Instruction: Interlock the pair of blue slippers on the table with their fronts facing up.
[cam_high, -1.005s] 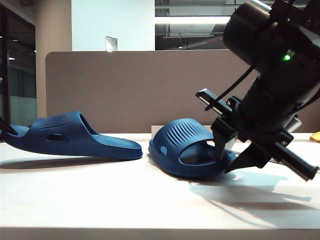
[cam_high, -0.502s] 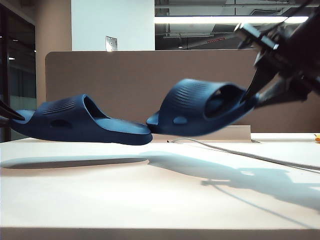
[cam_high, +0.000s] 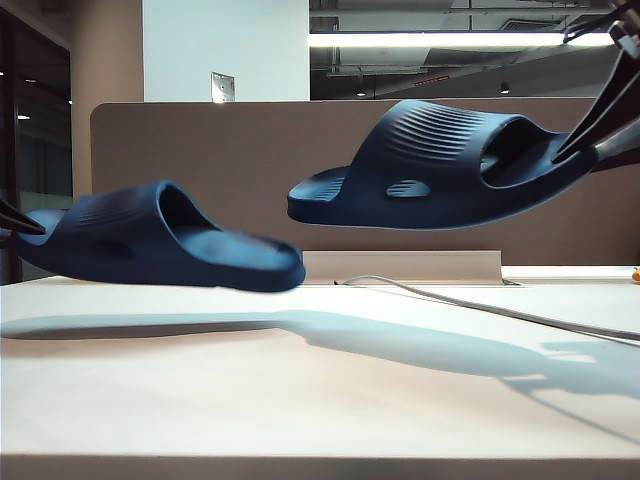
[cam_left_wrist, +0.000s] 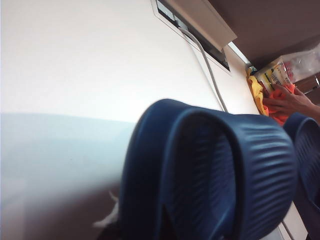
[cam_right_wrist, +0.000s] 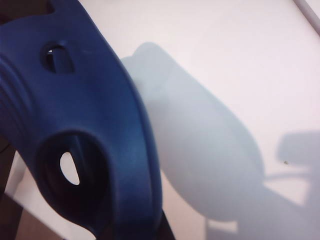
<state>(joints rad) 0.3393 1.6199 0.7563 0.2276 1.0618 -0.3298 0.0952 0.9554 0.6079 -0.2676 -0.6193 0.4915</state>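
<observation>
Exterior view: the right gripper (cam_high: 598, 135), at the upper right edge, is clamped on the right slipper (cam_high: 440, 170), held aloft; the left gripper (cam_high: 18, 222), at the left edge, grips the left slipper (cam_high: 150, 245) just above the table (cam_high: 300, 400).

Wrist views: each slipper (cam_left_wrist: 210, 175) (cam_right_wrist: 75, 120) fills its frame, table below.

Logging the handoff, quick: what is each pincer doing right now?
Left pincer: shut on the left navy-blue foam slipper, lifted off the table.
Right pincer: shut on the right navy-blue foam slipper, raised higher.
</observation>
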